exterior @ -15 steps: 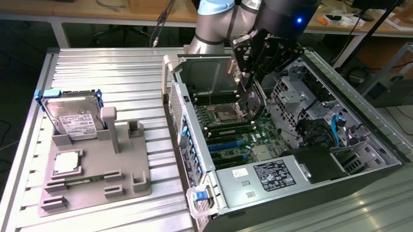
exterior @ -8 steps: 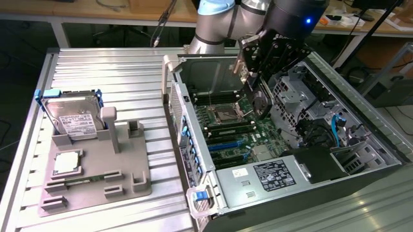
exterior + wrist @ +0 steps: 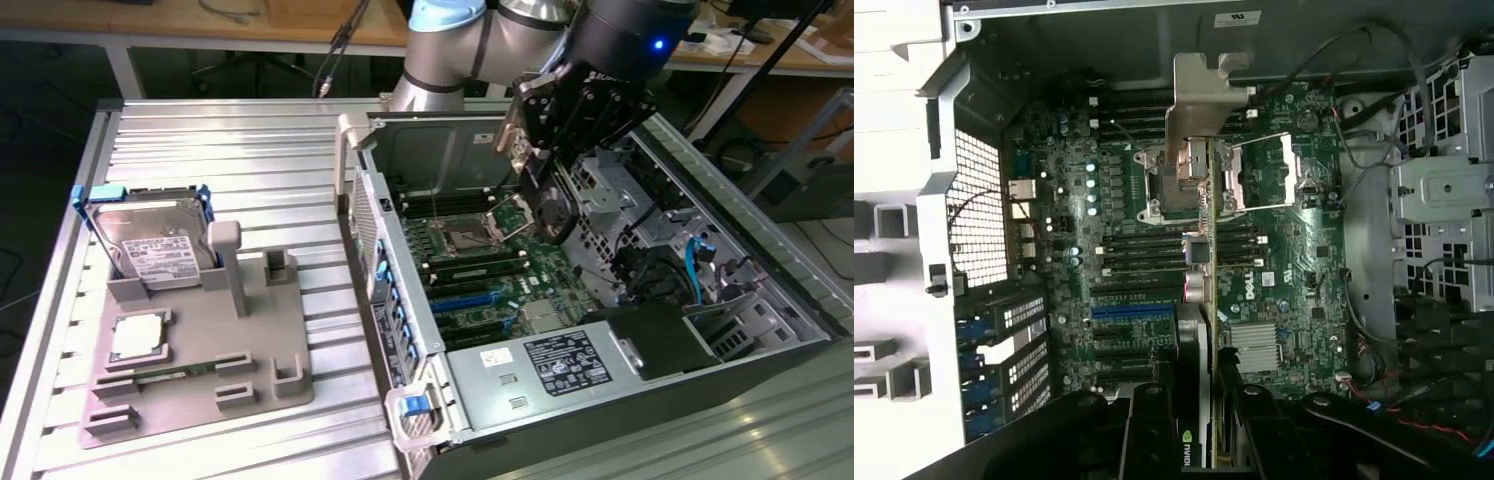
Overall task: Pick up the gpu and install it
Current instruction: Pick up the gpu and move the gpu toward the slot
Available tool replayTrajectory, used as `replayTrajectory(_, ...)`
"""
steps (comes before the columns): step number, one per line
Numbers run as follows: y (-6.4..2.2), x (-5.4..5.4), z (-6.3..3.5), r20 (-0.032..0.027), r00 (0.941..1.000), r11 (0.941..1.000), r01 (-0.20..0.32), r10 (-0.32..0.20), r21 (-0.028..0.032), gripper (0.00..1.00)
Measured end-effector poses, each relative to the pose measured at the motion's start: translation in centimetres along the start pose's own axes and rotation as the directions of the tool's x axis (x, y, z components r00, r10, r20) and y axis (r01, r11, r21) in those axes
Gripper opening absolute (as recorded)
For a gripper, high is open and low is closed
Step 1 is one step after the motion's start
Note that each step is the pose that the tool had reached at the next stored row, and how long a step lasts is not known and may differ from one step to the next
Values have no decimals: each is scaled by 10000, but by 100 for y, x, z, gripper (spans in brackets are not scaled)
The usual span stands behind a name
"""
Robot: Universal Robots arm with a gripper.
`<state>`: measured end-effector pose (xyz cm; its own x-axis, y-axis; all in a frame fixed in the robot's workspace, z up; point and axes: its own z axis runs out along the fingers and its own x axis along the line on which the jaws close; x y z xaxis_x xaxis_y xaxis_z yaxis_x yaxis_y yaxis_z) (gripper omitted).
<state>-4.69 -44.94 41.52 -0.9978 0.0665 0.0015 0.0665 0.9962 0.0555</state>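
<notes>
A robot arm's gripper hangs inside an open computer case that lies on its side on a ribbed metal worktop. The jaws are clenched on the gpu, pinching the thin black card by its two faces. The card hangs on edge, clear of the green motherboard below it. The wrist view looks along the card's edge: its silver bracket is at the end far from the jaws, and the card sits over the CPU socket and memory slots rather than the blue expansion slots beside the perforated rear wall. A hard drive and a small CPU chip rest on a gray holder, well apart at the exterior view's left.

Judged risks: the card does not look lined up with any slot, so pressing down here could drive the bracket or the card's edge into the open socket or the memory latches. The grip seems to hold one end only, so a knock could swing the card or make it slip. The bracket could catch on the rear wall, and the loose cables at the exterior view's right could snag the arm
</notes>
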Motion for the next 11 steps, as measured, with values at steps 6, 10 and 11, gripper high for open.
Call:
replayTrajectory(6, 7, -108, 2, 0, 10000, 10000, 4, -4, -1, 27)
replayTrajectory(10, 11, -174, 2, 0, 10000, 10000, 7, -7, -1, 27)
replayTrajectory(11, 13, -198, 3, 0, 10000, 10000, 8, -8, 0, 27)
